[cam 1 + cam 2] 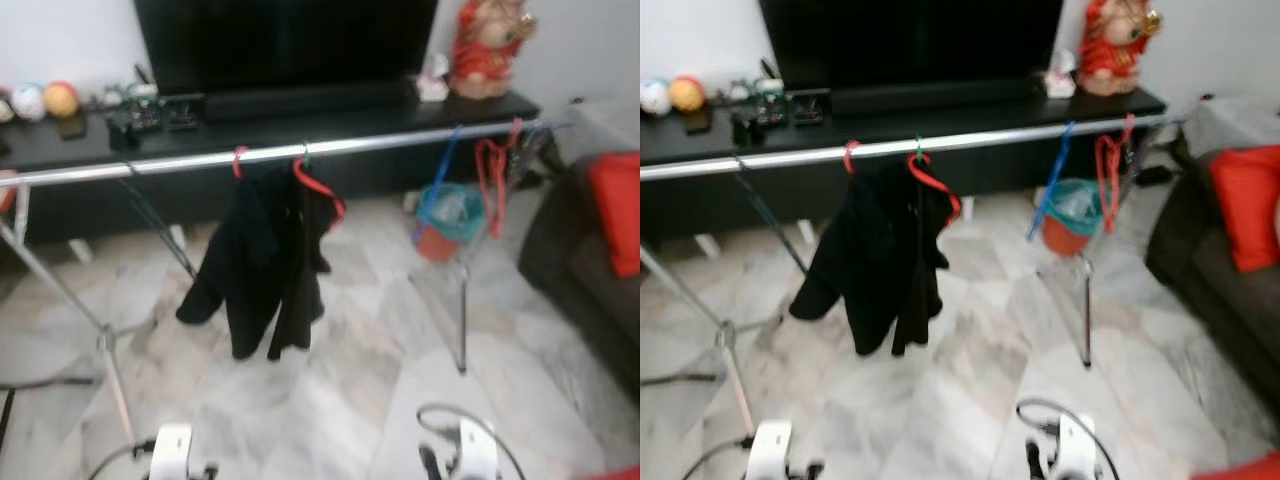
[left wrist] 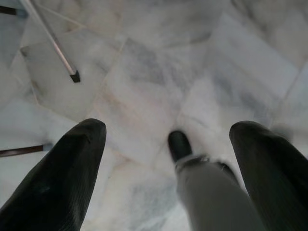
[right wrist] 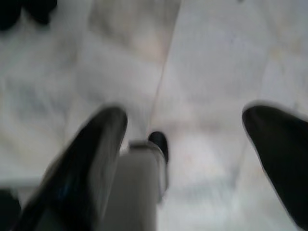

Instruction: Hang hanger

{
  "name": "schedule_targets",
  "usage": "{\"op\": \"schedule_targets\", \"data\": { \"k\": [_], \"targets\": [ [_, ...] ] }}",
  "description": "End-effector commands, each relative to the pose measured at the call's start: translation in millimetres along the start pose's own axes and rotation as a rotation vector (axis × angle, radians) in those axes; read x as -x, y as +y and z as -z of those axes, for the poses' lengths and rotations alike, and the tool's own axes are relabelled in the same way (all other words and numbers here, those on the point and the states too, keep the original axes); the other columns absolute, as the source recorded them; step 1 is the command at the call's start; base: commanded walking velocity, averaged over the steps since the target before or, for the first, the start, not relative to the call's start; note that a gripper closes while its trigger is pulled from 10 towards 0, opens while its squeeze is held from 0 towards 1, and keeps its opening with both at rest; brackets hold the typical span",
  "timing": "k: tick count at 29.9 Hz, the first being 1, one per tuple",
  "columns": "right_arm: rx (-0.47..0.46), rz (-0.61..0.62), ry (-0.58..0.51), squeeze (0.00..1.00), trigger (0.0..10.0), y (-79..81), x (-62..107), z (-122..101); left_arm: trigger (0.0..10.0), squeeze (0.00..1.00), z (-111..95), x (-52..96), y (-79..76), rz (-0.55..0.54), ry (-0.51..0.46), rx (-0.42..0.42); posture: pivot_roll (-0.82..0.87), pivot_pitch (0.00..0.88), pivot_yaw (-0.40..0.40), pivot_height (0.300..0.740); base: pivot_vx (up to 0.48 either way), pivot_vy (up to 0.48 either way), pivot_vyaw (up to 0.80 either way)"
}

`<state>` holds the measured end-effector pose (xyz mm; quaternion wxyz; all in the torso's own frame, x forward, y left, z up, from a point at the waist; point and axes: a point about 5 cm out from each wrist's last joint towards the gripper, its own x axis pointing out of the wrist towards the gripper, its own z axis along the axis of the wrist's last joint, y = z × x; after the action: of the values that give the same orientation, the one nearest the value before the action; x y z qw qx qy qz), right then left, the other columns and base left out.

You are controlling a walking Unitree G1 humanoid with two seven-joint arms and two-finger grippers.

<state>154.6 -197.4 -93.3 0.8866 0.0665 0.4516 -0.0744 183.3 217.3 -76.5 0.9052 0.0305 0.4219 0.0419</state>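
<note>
A silver clothes rail (image 1: 400,140) runs across the room in front of me. A black garment (image 1: 262,262) hangs from it on a red hanger (image 1: 320,192), and a second red hook (image 1: 238,160) sits just to its left. Near the rail's right end hang bare red hangers (image 1: 492,178) and a blue hanger (image 1: 446,160). Both arms are down low. My left gripper (image 2: 168,130) is open over the marble floor with nothing between its fingers. My right gripper (image 3: 187,118) is open too and holds nothing.
The rack's legs (image 1: 112,375) spread over the marble floor, one upright (image 1: 462,320) at the right. Behind stand a black TV bench (image 1: 60,150) with a TV, balls and a red figurine (image 1: 485,45). An orange-red bucket with a teal liner (image 1: 447,215) sits below the rail. A dark sofa with a red cushion (image 1: 618,210) is at the right.
</note>
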Motion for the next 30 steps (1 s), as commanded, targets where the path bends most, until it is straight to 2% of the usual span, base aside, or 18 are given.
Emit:
{"op": "schedule_targets", "data": {
  "k": [1,13,16,30],
  "targets": [
    [0.017,-0.004,-0.041,0.0,10.0,1.0,-3.0,-14.5,10.0,0.0,10.5,2.4,-1.1,0.0,0.031,0.007,-0.04,0.0,-0.006,0.74,-0.247,0.0,0.0],
    [0.033,-0.011,-0.047,0.0,10.0,2.2,-3.1,-15.4,10.0,0.0,11.6,2.6,-0.9,-0.006,0.035,0.004,-0.04,0.0,-0.008,0.74,-0.062,0.0,0.0],
    [0.043,-0.018,-0.058,0.0,10.0,2.1,-3.1,-16.8,10.0,0.0,11.4,2.8,-0.6,-0.011,0.028,0.03,-0.04,0.0,-0.008,0.74,0.0,0.0,0.0],
    [0.053,-0.039,-0.063,0.0,10.0,4.8,-3.4,-17.9,10.0,0.0,13.0,3.2,2.6,-0.026,0.039,0.031,-0.04,0.0,-0.009,0.74,0.0,0.0,0.79]
  ]
}}
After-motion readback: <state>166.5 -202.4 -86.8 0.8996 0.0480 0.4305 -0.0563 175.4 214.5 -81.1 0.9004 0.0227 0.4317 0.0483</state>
